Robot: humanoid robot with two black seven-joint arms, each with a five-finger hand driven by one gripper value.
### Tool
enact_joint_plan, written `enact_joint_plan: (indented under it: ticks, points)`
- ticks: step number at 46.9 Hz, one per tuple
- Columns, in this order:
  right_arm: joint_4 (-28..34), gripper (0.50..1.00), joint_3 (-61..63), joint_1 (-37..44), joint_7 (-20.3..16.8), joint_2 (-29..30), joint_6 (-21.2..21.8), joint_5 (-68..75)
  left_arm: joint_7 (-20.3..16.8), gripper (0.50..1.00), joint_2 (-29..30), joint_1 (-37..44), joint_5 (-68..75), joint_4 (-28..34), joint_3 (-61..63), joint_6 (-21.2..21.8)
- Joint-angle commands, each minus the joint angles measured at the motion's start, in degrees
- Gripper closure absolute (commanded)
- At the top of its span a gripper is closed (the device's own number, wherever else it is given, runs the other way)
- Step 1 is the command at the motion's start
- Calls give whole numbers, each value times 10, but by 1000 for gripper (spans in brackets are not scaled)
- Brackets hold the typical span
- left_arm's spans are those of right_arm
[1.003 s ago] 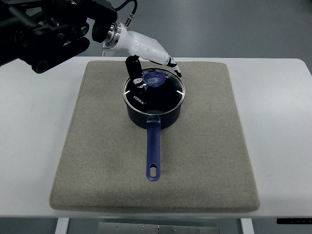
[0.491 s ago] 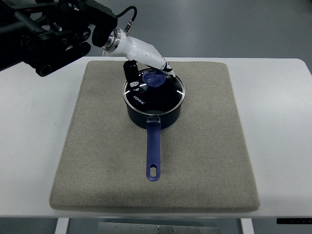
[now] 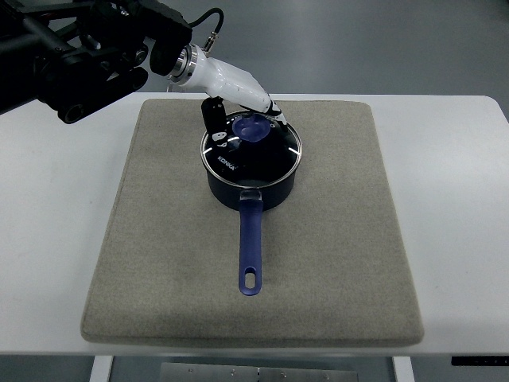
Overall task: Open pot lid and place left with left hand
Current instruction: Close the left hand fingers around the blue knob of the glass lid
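Counter (image 3: 56, 239) carries a mat (image 3: 334, 263) laid over most of its middle, bare counter showing left, right and behind it. Pot (image 3: 266, 187) sits on the mat's rear half, slightly left of centre. Lid (image 3: 274, 155) is on the pot, knob (image 3: 253, 127) on the lid's rear part. Pot handle (image 3: 250, 247) runs from the pot's front wall toward the near edge, ending well into the mat's front half. Left arm comes in from the upper left corner, above the counter's rear left; left robot hand (image 3: 238, 99) is over the pot's rear left rim, at the knob, fingers (image 3: 213, 115) open on either side of the knob. Mat's front half and right side hold nothing else.
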Motion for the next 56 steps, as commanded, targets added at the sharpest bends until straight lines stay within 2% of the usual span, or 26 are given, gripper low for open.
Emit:
enact_joint_plan:
  ticks: [1,8,14,24,29,33,37,42,44,49,53,56]
  points:
    - [0,583,0,0,0,0,0,0,0,566,0,-2,-1,0,0,0]
    - [1,583,0,0,0,0,0,0,0,604,2,0,-1,-2,0,0]
    - [0,583,0,0,0,0,0,0,0,673,2,0,-1,-4,0,0]
    - [1,583,0,0,0,0,0,0,0,690,2,-1,0,-4,0,0]
    - [0,583,0,0,0,0,0,0,0,731,2,0,1,-4,0,0]
    - [0,583,0,0,0,0,0,0,0,793,1,-1,2,-3,0,0]
    - [0,583,0,1,0,0,0,0,0,827,1,-3,2,-1,0,0]
    - [0,583,0,0,0,0,0,0,0,842,1,-3,5,-1,0,0]
    - [0,583,0,0,0,0,0,0,0,885,0,-2,8,0,0,0]
    - [0,583,0,0,0,0,0,0,0,945,-2,-2,18,0,0,1]
    - [0,583,0,0,0,0,0,0,0,958,-2,-3,18,0,-1,3]
    - [0,583,0,0,0,0,0,0,0,1000,-2,-3,17,0,-2,3]
